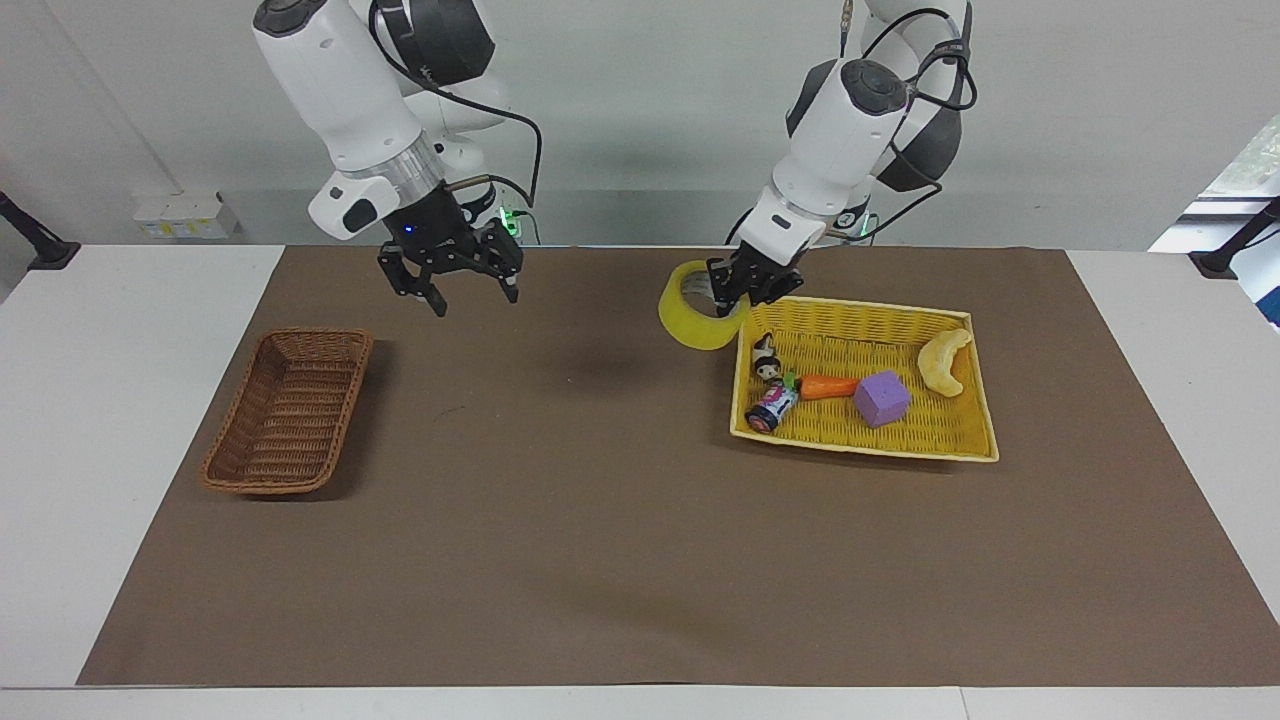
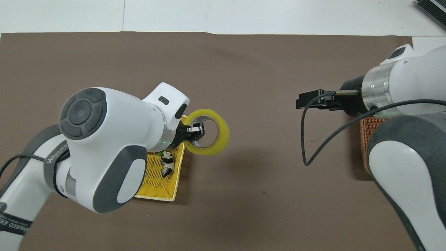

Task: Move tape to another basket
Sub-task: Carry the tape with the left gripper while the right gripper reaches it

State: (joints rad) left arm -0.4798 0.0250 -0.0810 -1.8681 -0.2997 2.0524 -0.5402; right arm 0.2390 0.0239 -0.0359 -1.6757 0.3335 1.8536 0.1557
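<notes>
Carrying the tape (image 1: pixel 696 318) by its wall, the left gripper (image 1: pixel 742 290) has one finger inside the core and one outside, clamped so the roll hangs clear of the yellow tray (image 1: pixel 968 452), just off its edge on the side toward the basket (image 1: pixel 288 412). The right gripper (image 1: pixel 452 280) hovers over the mat between tray and basket, fingers spread wide, which looks like readiness for a handover. The basket sits well apart from the tray.

I hold the left gripper (image 1: pixel 738 290) raised, jaws clamped on the tape (image 1: pixel 692 318). The right gripper (image 1: pixel 455 283) hangs raised, jaws apart.
</notes>
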